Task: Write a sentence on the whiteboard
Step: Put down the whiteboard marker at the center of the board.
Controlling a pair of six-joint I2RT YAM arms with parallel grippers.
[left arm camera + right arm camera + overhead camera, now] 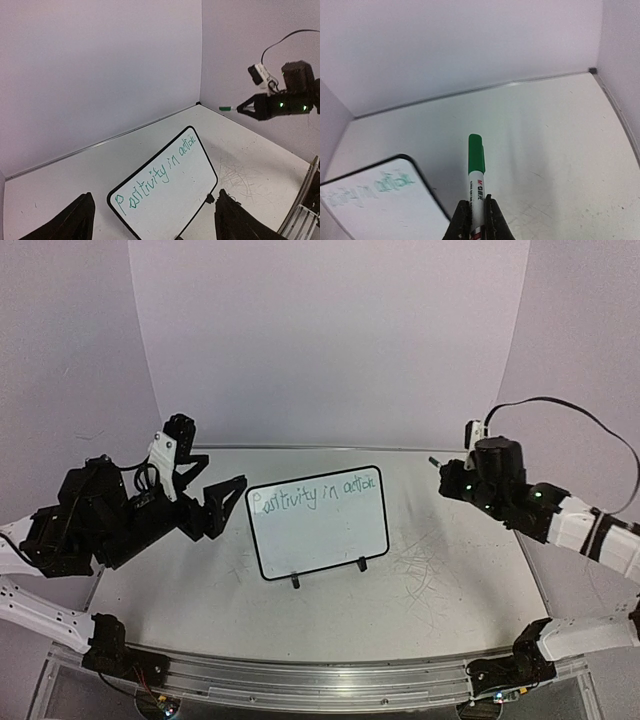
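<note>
Whiteboard stands just beside spread left pincer; right pincer pinches green marker.

a large white tabletop lay under flat, pale lilac walls. faint grey scribble marks smudged the table's right half, in toward the middle. a ribbed aluminium rail ran along the near edge. a white marker pen with a green cap hung above the table's far right part, cap on, well clear of the surface.
</note>
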